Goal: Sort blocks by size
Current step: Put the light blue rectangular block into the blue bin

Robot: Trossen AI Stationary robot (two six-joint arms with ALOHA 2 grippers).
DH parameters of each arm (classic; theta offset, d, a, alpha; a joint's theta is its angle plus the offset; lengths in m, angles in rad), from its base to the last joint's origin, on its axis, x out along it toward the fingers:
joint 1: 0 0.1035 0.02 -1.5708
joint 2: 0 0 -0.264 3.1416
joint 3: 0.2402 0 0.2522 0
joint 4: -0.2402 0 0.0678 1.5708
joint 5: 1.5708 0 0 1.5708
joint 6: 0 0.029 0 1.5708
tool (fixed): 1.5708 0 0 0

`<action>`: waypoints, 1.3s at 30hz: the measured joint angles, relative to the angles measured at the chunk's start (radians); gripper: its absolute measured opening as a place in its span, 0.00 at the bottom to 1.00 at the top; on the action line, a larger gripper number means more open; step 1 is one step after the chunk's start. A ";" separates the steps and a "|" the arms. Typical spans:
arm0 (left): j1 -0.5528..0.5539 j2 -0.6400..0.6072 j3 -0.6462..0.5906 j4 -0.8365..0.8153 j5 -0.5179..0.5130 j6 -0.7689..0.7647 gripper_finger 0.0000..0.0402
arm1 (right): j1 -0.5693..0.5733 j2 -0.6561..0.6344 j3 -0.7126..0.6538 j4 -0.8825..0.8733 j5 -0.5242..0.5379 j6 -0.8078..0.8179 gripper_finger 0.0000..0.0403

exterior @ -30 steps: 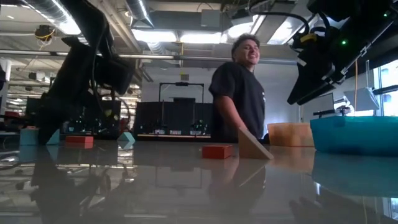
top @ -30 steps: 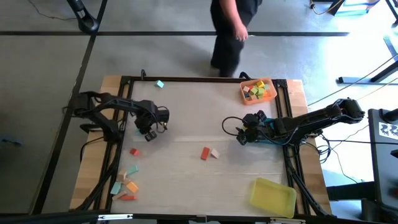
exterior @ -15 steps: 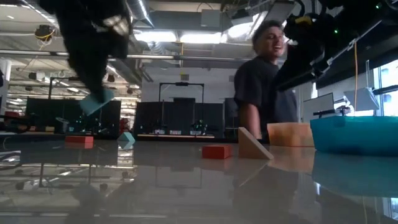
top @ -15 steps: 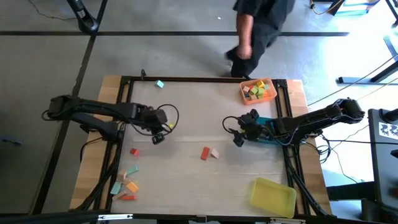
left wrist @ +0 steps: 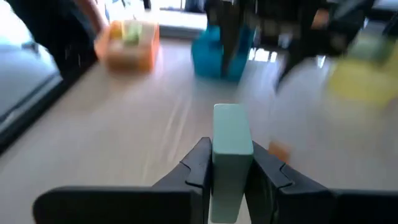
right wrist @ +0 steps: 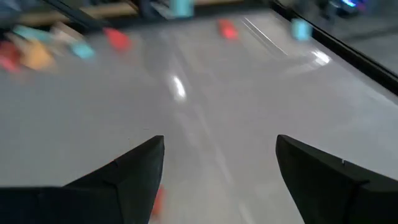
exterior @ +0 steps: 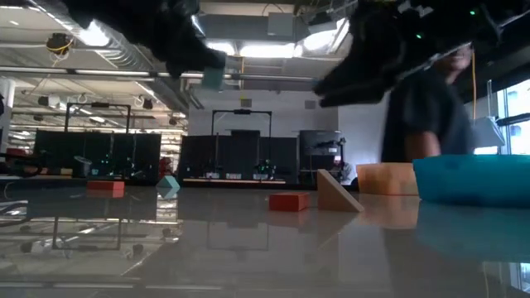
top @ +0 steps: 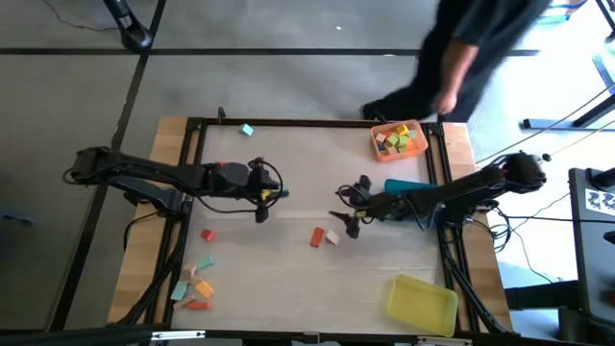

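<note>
Pale and smooth, the table [top: 288,154] carries scattered blocks, with a person walking past its far edge. An orange tray [top: 398,140] with mixed blocks sits at the far right corner, a blue tray [top: 407,185] lies partly under the right arm, and a yellow tray [top: 421,302] stands near the front right. A cluster of blocks [top: 193,287] lies at the front left, a lone teal one [top: 247,130] near the far edge.

The left gripper [left wrist: 229,163], raised over the table's left-centre, pinches a teal bar [left wrist: 231,144] between its narrow jaws, the bar standing on end and clear of the surface. It looks light, rigid wood with flat, fairly slick faces, so a squeeze across two opposite flat sides should hold it best; gripped too near a corner it might twist.

The right gripper [top: 350,224] hangs well above the table, jaws wide and empty, just beside a red block [top: 317,236] and a tan wedge [top: 332,236]. The wedge's sloped face would likely slip; its parallel sides seem the safer hold.
</note>
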 joint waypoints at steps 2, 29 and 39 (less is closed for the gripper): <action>-0.006 0.003 -0.015 0.083 0.000 0.001 0.13 | 0.000 0.040 0.000 0.116 -0.034 -0.029 0.76; -0.126 0.312 -0.027 0.658 0.001 0.077 0.14 | 0.000 0.310 0.098 0.593 -0.144 -0.178 0.43; -0.126 0.312 -0.027 0.660 0.020 0.086 0.14 | 0.000 0.310 0.098 0.589 -0.152 -0.211 0.14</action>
